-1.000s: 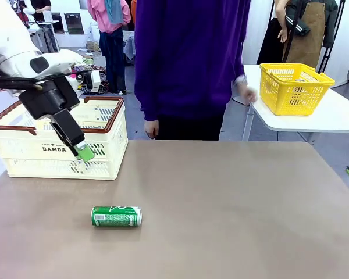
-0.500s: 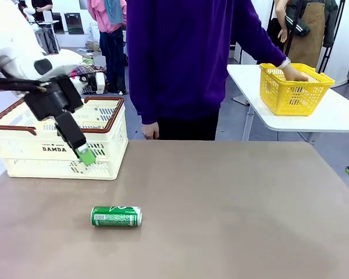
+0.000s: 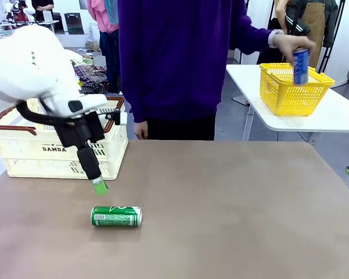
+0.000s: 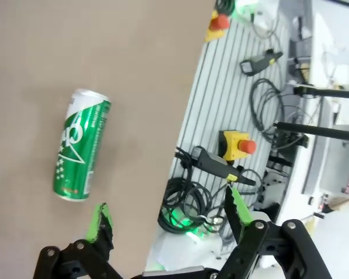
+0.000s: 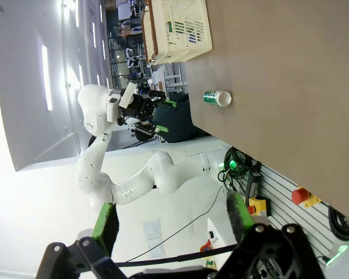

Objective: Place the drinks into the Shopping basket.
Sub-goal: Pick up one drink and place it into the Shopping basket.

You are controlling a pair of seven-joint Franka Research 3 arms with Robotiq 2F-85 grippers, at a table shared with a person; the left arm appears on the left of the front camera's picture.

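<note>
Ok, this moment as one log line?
left gripper: open, near green can lying on table | right gripper: open | person's hand: blue can, by yellow basket | Shopping basket: far-left of table

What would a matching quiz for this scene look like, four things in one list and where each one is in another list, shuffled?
Things:
1. green can
2. blue can
3. Shopping basket
4. yellow mesh basket

Places:
A. standing on the white side table
B. lying on its side on the brown table
C. held up in the person's hand
D. at the brown table's far left corner

Pairs: 1-B, 2-C, 3-D, 4-A
</note>
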